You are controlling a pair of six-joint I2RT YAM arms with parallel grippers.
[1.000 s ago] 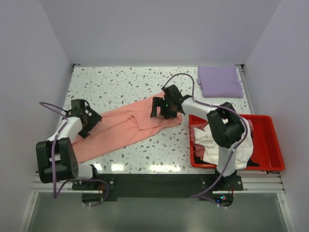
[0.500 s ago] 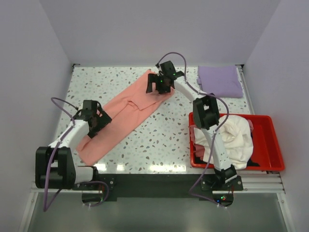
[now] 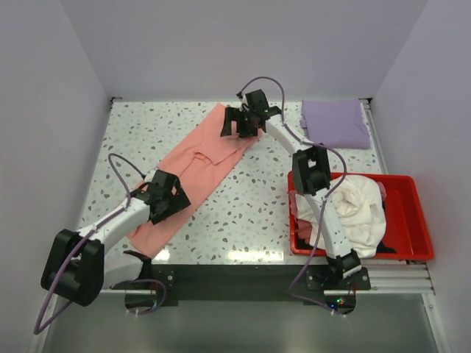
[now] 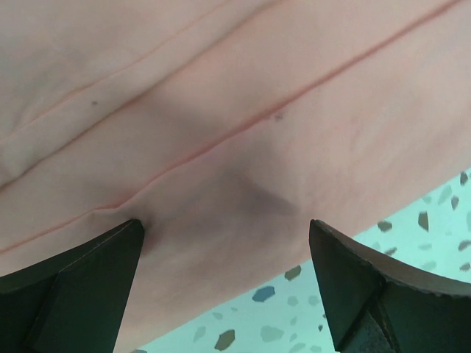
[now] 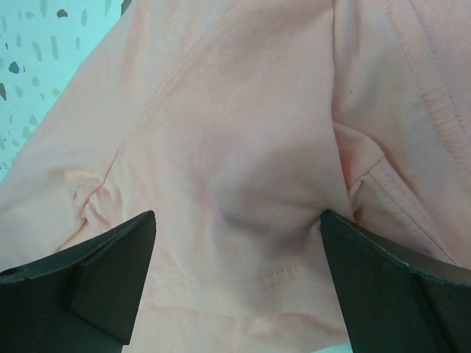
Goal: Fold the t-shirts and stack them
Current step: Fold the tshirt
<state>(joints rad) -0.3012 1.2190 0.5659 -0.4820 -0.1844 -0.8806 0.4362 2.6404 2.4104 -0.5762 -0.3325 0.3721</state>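
Observation:
A salmon-pink t-shirt (image 3: pixel 197 165) lies stretched in a long diagonal strip on the speckled table (image 3: pixel 147 129), from the near left to the far middle. My left gripper (image 3: pixel 168 200) is open, low over the shirt's near end. In the left wrist view (image 4: pixel 228 294) the pink cloth (image 4: pixel 221 132) and its edge lie between the wide-apart fingers (image 4: pixel 73 287). My right gripper (image 3: pixel 241 125) is open over the shirt's far end. In the right wrist view (image 5: pixel 235 294) the hemmed pink cloth (image 5: pixel 235 147) fills the gap. A folded lavender t-shirt (image 3: pixel 335 123) lies at the far right.
A red plastic bin (image 3: pixel 408 220) stands at the near right. It holds a crumpled cream-white t-shirt (image 3: pixel 357 206) with black cloth (image 3: pixel 305 229) under it. The right arm reaches across the table from beside the bin. Side walls stand close on both sides.
The right gripper moved from the table's middle to the far edge, and the pink shirt's far end went with it. The left gripper moved right and nearer with the shirt's near end.

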